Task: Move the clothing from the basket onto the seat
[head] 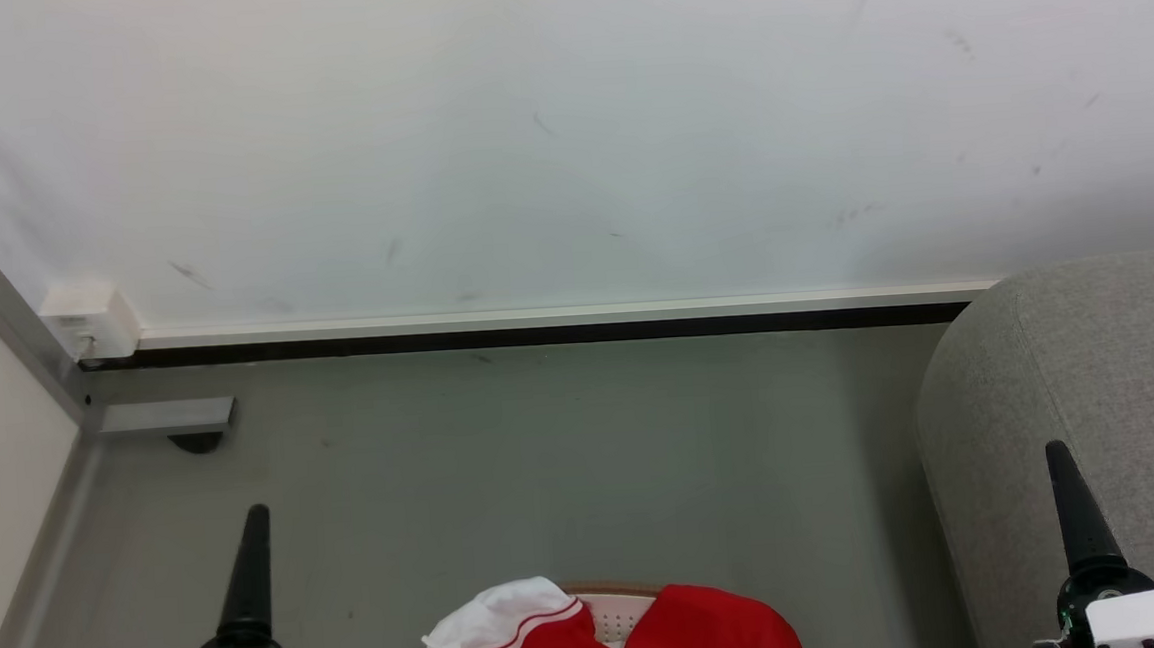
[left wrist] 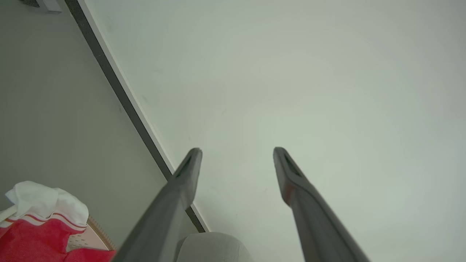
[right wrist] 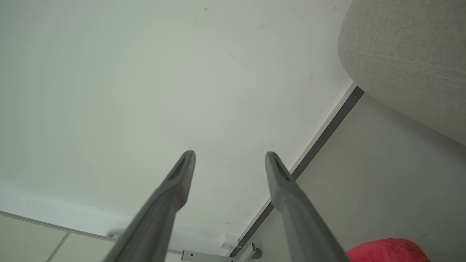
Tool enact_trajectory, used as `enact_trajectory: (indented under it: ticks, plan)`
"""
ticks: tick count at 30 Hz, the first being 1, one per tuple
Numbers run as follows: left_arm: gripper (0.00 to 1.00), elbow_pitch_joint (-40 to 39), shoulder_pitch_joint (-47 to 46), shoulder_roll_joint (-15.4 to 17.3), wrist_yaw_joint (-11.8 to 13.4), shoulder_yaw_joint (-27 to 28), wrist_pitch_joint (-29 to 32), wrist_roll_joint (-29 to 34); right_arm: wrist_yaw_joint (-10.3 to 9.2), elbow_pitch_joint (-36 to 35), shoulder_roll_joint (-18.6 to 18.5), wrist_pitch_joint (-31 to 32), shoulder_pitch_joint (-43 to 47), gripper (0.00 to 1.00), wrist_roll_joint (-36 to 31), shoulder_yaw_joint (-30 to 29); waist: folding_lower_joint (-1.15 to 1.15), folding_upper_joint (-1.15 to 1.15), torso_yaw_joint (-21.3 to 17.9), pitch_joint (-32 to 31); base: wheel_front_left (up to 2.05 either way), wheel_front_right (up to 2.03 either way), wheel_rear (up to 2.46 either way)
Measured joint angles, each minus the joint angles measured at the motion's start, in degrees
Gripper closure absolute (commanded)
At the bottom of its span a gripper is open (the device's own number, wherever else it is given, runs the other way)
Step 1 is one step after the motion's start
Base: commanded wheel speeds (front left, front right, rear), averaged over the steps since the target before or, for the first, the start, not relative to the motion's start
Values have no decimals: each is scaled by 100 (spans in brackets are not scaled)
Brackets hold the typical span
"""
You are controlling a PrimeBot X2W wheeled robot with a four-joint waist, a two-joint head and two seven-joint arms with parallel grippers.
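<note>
A smooth, lightly scuffed white wall takes the upper half of my head view. A flat grey-green floor meets it along a dark skirting.

To my right stands the seat, a big light-grey block of coarse woven fabric with a rounded corner, cut off by the right and bottom edges.

Straight ahead and low, the basket sits on the floor, left of the seat and apart from it. I make out just a strip of its brown rim and a patch of cream perforated wall; the rest is covered or cropped.

The clothing lies heaped in the basket, soft and bright red. Its long axis runs left to right, with the white collar and thin white stripes at the left end. Its lower part is cut off by the frame.

My left gripper and my right gripper both have their long, dark, tapering fingers spread wide. They point toward the wall with nothing between them.
</note>
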Motion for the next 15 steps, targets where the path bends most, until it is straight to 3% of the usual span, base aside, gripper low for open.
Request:
enact_trajectory:
  ticks: [15]
  plan:
    - [0, -254, 7, 3, 210, -110, -327, 1501, 0, -168, -70, -335, -3, 0, -1577, 361, 0, 0, 7, -4, 0, 0, 0]
